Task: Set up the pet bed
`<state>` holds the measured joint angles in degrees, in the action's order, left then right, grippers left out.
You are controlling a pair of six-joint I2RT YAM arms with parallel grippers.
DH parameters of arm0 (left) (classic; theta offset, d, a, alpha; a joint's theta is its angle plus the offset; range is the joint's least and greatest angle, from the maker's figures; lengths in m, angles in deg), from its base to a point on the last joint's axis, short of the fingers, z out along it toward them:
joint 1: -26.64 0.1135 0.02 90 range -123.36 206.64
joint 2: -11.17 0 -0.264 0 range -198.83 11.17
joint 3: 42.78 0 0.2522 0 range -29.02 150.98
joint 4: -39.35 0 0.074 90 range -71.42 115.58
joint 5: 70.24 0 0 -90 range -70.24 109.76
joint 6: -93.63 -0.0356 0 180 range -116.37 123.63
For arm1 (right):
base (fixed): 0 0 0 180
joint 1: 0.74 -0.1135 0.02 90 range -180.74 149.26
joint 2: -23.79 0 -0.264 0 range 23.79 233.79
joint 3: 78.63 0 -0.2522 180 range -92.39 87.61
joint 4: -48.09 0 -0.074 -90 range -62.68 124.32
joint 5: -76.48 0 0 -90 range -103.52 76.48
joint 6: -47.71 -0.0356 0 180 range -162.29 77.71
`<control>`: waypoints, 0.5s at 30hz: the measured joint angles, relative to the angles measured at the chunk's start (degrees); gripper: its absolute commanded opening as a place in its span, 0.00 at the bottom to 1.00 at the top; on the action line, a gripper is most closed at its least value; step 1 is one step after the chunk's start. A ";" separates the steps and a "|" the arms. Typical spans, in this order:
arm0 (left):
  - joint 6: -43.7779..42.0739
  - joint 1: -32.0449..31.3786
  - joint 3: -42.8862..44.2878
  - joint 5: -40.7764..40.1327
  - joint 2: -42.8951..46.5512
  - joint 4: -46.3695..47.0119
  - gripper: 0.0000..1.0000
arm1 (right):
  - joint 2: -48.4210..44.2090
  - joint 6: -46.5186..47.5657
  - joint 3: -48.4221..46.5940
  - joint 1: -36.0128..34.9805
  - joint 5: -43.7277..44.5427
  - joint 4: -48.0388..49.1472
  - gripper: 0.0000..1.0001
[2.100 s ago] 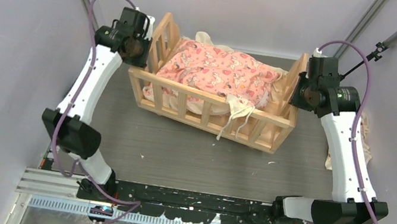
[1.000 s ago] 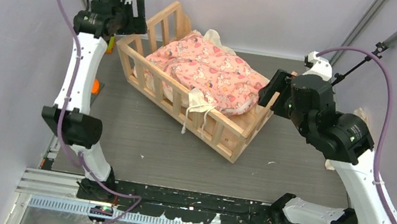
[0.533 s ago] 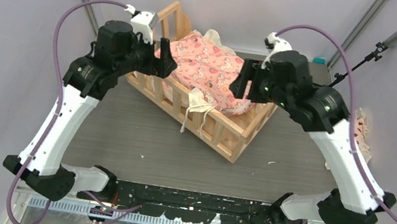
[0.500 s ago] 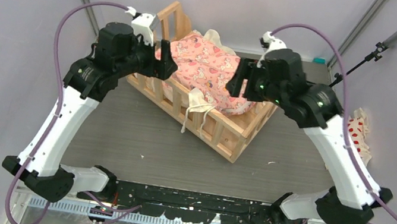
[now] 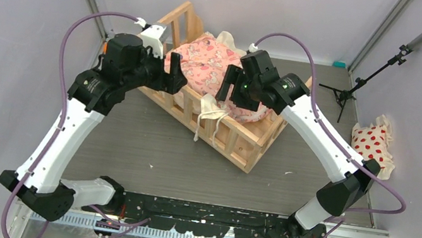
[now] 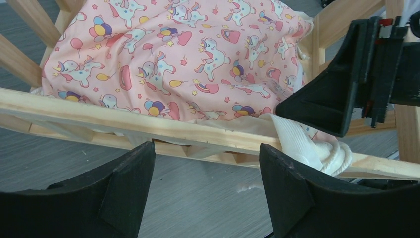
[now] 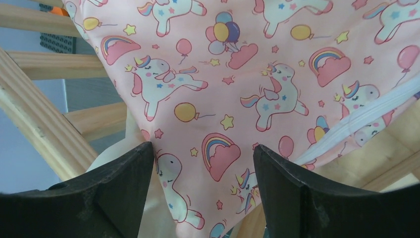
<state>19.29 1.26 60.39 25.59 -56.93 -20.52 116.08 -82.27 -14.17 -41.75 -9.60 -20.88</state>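
Although the pink cushion (image 5: 216, 69) already lies inside the pet bed (image 5: 252, 151), the job looks only partly done. The cushion sits rumpled and heaped rather than flat, and its cream ties (image 5: 212, 116) spill over the bed's near rail and hang down outside the slats. The white pillow with red dots (image 5: 374, 142) is not yet in the bed at all: it lies well apart from the bed, beyond its right end. What remains, as I judge it, is smoothing the cushion down onto the base, dealing with the loose ties, and bringing the pillow in.

The bed itself stands upright on its feet but askew, its left end further from the arm bases than its right end.

Both pincers are at the bed and hold nothing. The left gripper (image 5: 178, 75) hovers over the near rail towards the bed's left end, jaws spread wide; in its wrist view the rail runs across the gap between the fingers (image 6: 124, 193), not touching either one. The right gripper (image 5: 229, 87) hangs above the bed's middle, jaws equally wide, with the cushion's unicorn print filling the space between them and no fabric pinched.
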 measured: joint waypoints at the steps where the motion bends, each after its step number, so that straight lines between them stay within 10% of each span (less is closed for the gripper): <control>1: -0.04 0.00 -0.09 -0.02 0.44 0.02 0.78 | 0.00 -0.44 0.50 0.00 -0.46 0.28 0.80; 15: -1.11 0.00 -1.27 -0.15 1.25 0.02 0.79 | -0.35 -1.33 1.97 0.15 -1.92 -3.52 0.88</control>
<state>18.18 1.26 59.12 25.43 -55.68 -20.50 115.73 -83.61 -12.20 -41.60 -11.52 -24.39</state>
